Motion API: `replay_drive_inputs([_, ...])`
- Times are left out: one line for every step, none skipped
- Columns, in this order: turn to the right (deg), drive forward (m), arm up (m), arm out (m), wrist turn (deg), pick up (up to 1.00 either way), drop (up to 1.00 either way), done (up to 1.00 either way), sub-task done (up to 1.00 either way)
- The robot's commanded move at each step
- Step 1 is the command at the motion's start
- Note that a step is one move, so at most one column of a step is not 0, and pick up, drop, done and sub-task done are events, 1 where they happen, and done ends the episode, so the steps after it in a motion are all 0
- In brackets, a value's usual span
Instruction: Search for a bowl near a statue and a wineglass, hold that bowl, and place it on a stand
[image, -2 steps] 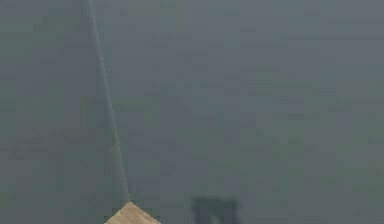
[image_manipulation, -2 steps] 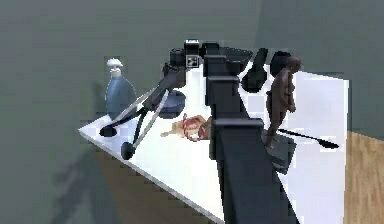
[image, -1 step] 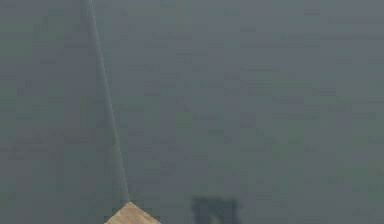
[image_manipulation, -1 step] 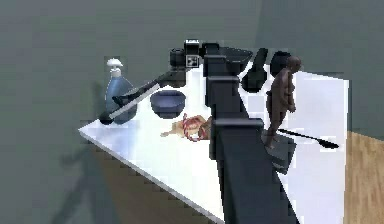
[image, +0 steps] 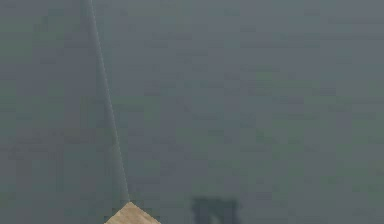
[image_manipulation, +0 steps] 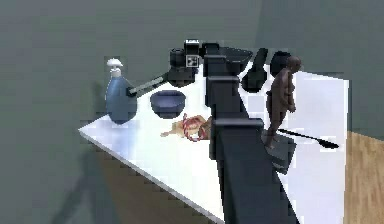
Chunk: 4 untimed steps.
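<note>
One dark bowl (image_manipulation: 167, 101) on the white table (image_manipulation: 128, 138), close to the hand (image_manipulation: 148, 80), hand's hold impossible to tell

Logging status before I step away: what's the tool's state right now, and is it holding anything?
Tool: cannot tell whether it holds anything; the bowl stands on the table right by it.
</note>
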Motion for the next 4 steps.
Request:
replay_drive_inputs([0.0,0.00,0.00,0.00,18.0,0.00,0.00,0.00,0.00])
replay_drive_inputs([0.0,0.00,-0.12,0.00,0.0,0.00,0.00,0.00,0.00])
replay_drive_inputs([0.0,0.00,0.00,0.00,0.0,1.00,0.00,0.00,0.00])
replay_drive_inputs([0.0,0.00,0.10,0.00,0.0,0.00,0.00,0.00,0.00])
